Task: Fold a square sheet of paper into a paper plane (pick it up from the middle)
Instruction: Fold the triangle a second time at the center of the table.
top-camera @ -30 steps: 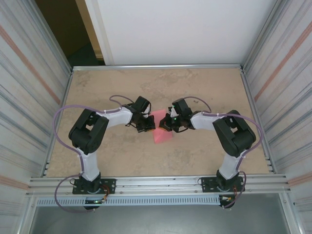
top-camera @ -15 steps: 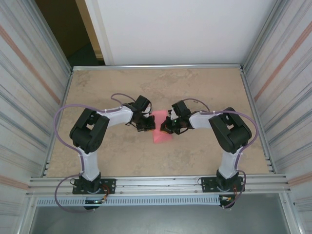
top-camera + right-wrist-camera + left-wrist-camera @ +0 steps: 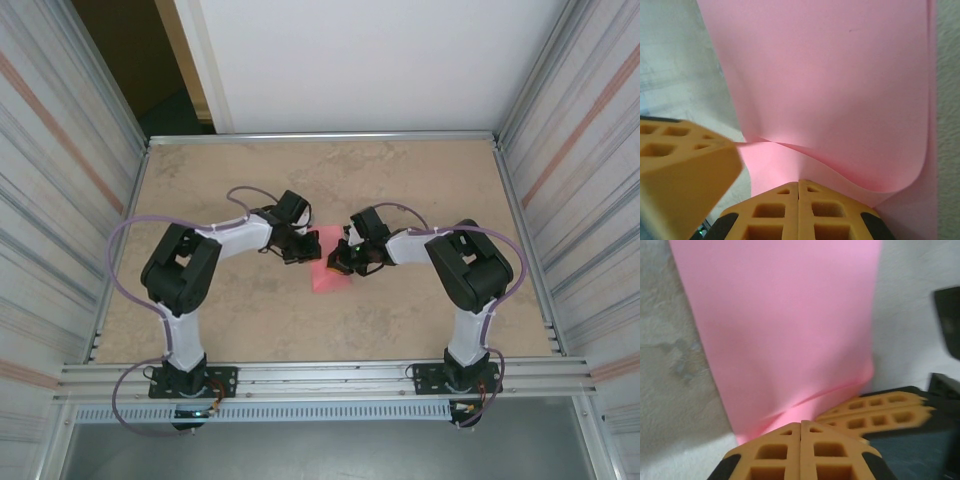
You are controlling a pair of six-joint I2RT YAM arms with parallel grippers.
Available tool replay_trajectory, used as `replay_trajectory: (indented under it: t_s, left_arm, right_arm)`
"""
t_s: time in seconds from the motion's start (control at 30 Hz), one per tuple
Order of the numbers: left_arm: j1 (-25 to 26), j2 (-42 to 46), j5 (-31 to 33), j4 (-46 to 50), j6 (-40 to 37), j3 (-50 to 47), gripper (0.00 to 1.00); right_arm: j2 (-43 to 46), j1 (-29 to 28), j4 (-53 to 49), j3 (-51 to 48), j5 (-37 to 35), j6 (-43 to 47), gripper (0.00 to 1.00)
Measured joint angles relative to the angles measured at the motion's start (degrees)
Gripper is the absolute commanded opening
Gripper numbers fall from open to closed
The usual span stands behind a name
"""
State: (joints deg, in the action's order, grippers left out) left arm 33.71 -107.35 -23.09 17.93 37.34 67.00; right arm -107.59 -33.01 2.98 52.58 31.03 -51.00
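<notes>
Together, left fingers (image 3: 774, 456) and right fingers (image 3: 771, 217) clamp tight on pink paper (image 3: 780, 330).

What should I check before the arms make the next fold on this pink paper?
1. Left gripper shut: ok.
2. Right gripper shut: ok.
3. Paper actually pinched by each gripper: cannot tell; its edge meets both closed tips.
4. Paper lying flat: not ok; it bows up by the right gripper.
5. Grippers clear of each other: cannot tell; they sit very close together at the paper.
</notes>
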Motion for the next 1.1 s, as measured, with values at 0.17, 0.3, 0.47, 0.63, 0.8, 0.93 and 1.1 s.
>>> replay_trajectory:
  t_s: [0.17, 0.3, 0.47, 0.63, 0.8, 0.93, 1.1]
  left_arm:
    - [0.1, 7.1, -1.6, -3.9, 2.6, -5.6, 0.04]
    - [0.6, 9.2, -3.3, -5.9, 4.9, -9.6, 0.04]
    - [2.5, 8.5, -5.0, -6.6, 6.6, -12.0, 0.04]
    - [3.7, 7.2, -5.9, -7.8, 7.3, -12.0, 0.04]
    - [3.7, 6.4, -5.9, -8.0, 7.5, -12.0, 0.04]
    - [3.8, 5.5, -5.9, -8.0, 7.5, -12.0, 0.05]
    - [3.9, 4.8, -5.8, -8.0, 7.5, -12.0, 0.05]
  right_arm:
    - [-0.1, -0.1, 0.2, 0.0, -0.2, -2.6, 0.00]
    - [-0.2, -0.1, 0.2, 0.1, -0.2, -3.9, 0.00]
    - [-0.2, -0.1, 0.2, 0.2, -0.2, -4.5, 0.00]
    - [-0.5, -0.1, 0.2, 0.5, -0.1, -5.2, 0.00]
    - [-0.9, -0.1, 0.2, 1.0, 0.1, -5.6, 0.00]
    - [-1.0, -0.1, 0.2, 1.1, 0.3, -5.6, 0.00]
    - [-1.2, -0.1, 0.2, 1.2, 0.3, -5.6, 0.00]
